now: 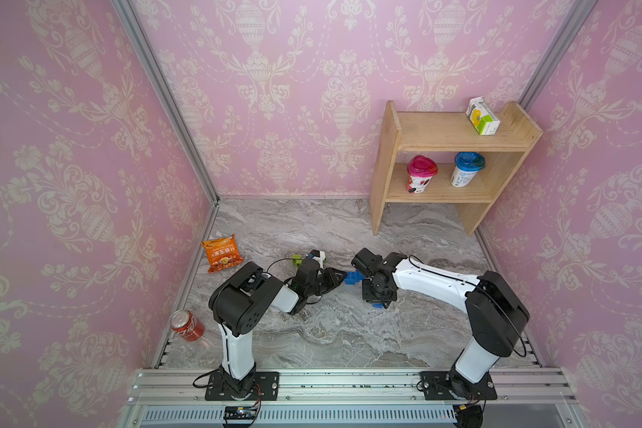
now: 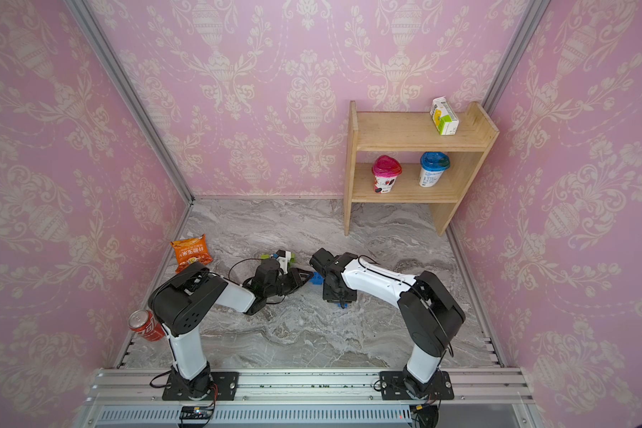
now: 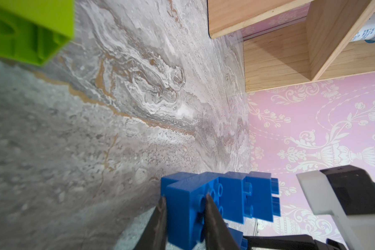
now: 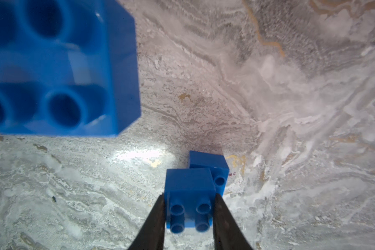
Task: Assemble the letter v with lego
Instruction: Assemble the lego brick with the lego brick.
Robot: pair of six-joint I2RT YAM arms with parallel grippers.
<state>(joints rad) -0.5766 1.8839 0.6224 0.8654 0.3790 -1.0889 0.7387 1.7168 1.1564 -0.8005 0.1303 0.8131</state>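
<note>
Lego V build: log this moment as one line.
left jaws: shut on staggered blue brick chain | right jaws: shut on blue two-brick piece | pieces: apart

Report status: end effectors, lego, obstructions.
Left end effector shut on blue lego chain. Right end effector shut on blue brick. Green bricks aside, not between them.

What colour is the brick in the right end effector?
Blue; the small studded plastic brick shows best in the right wrist view.
</note>
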